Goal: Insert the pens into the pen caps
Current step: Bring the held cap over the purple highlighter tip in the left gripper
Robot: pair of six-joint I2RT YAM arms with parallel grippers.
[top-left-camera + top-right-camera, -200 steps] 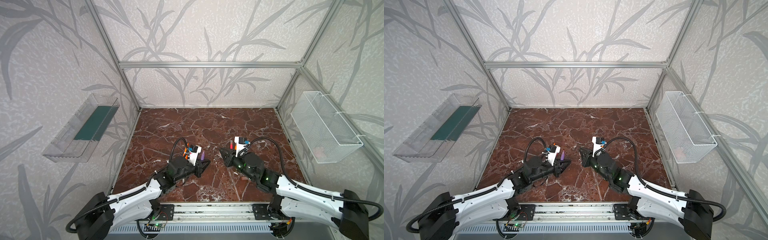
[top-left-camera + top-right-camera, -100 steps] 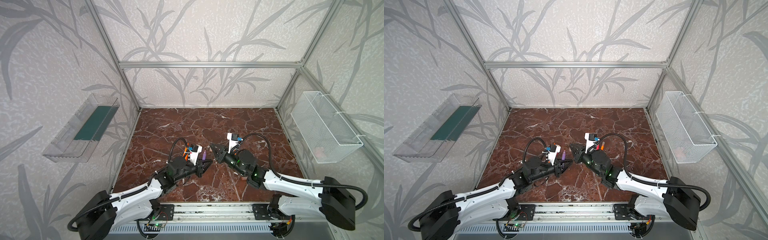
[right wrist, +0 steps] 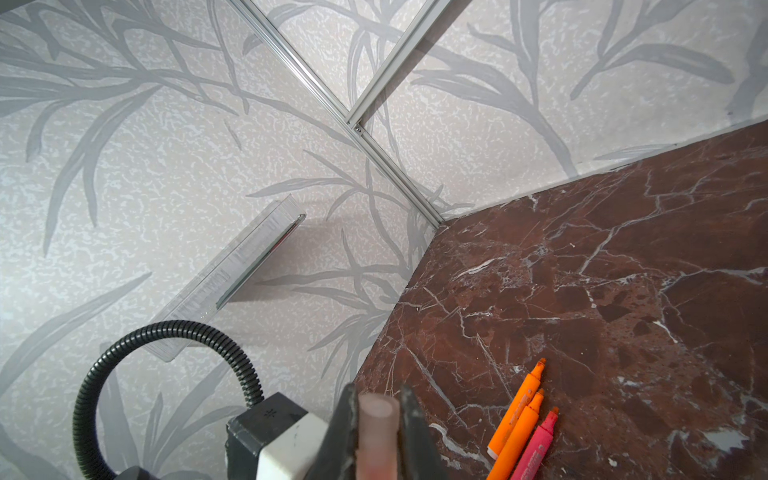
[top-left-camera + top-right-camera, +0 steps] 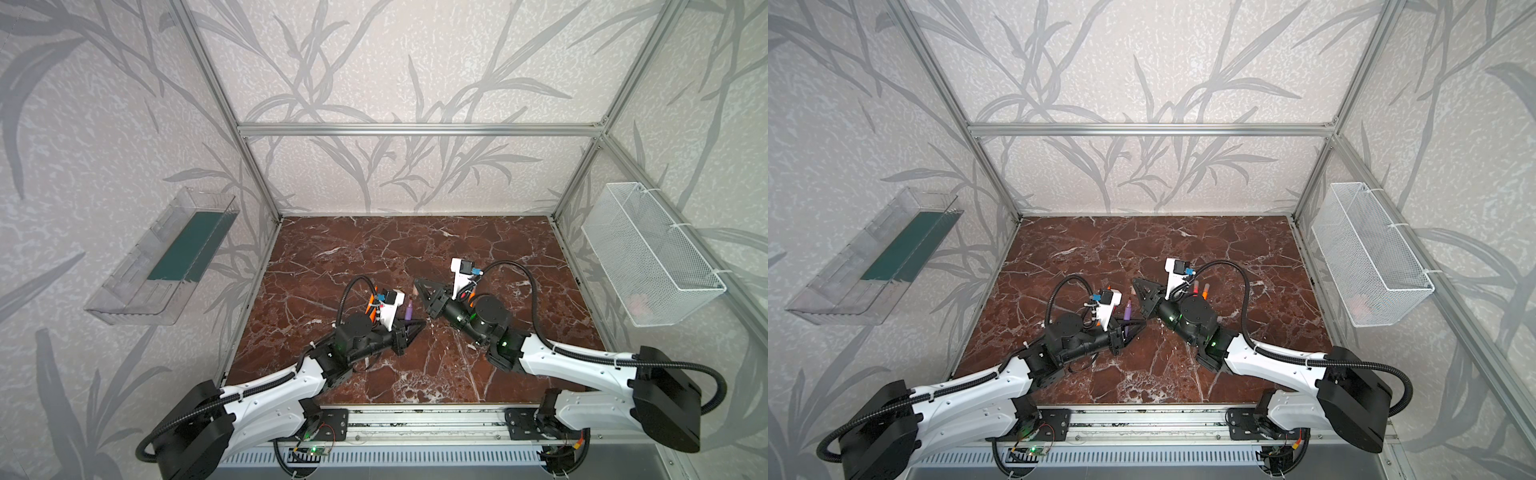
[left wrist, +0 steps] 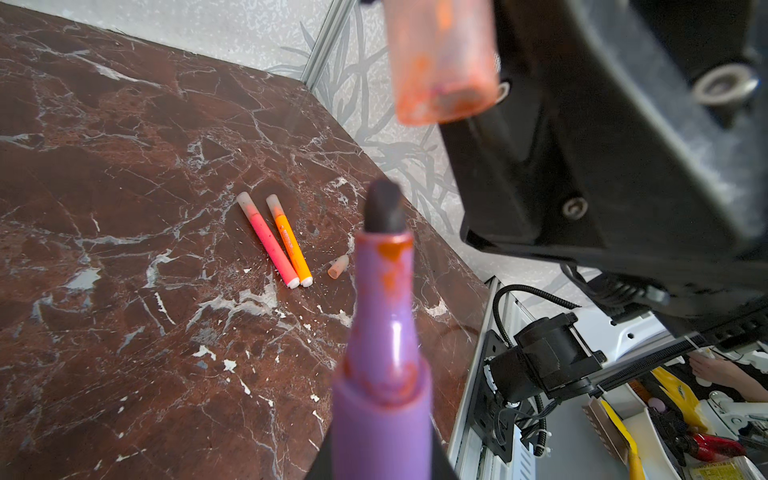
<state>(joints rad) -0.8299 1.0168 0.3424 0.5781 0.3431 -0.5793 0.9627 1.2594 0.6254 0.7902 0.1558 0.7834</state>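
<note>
Purple pen [image 5: 382, 332] base cut off; cap [image 5: 442, 62] blurred (top cropped).

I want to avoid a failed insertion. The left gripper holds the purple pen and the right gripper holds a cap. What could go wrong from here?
1. In the left wrist view the cap looks off the axis of the purple pen, so a push now may strike the rim and smear ink.
2. The right gripper only pinches the smooth cap; under pressure it could tilt or slip out.
</note>
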